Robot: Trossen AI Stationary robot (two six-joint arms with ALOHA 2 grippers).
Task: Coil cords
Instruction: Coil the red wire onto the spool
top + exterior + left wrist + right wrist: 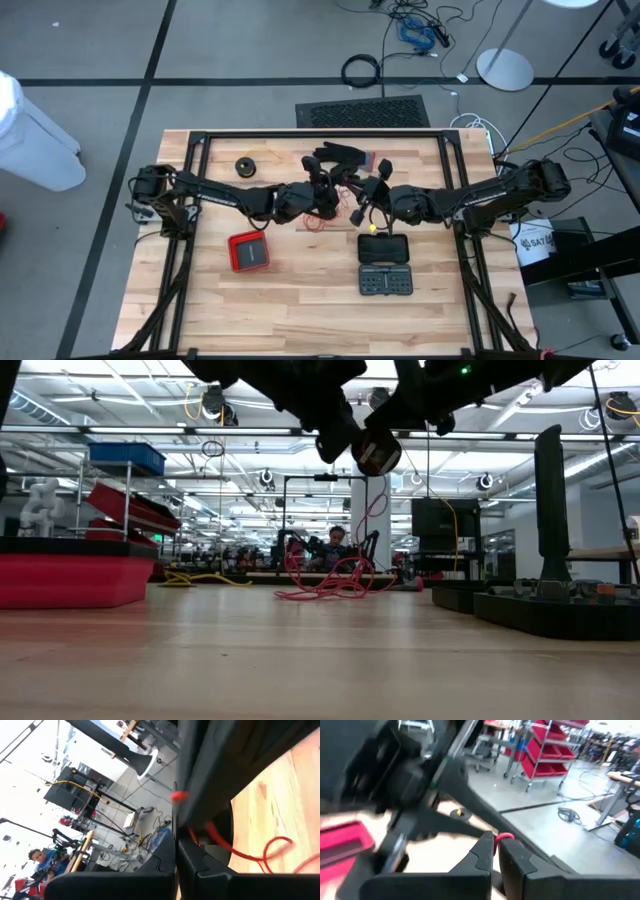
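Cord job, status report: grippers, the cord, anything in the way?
Left gripper shut on reddish cord, raised mid-table. Right gripper pinching same cord. Slack loops on table. Black glove close behind.

Grey tiled floor (250,40) with dark seams surrounds the light wooden table (300,300). Red metal shelving (547,755) stands beyond (ceiling lights glow overhead).

A reddish-orange cord (322,221) loops at frame centre on the pale wood-grain table (300,310), a red case (249,252) lower left, a black glove (340,155) with red cuff above.
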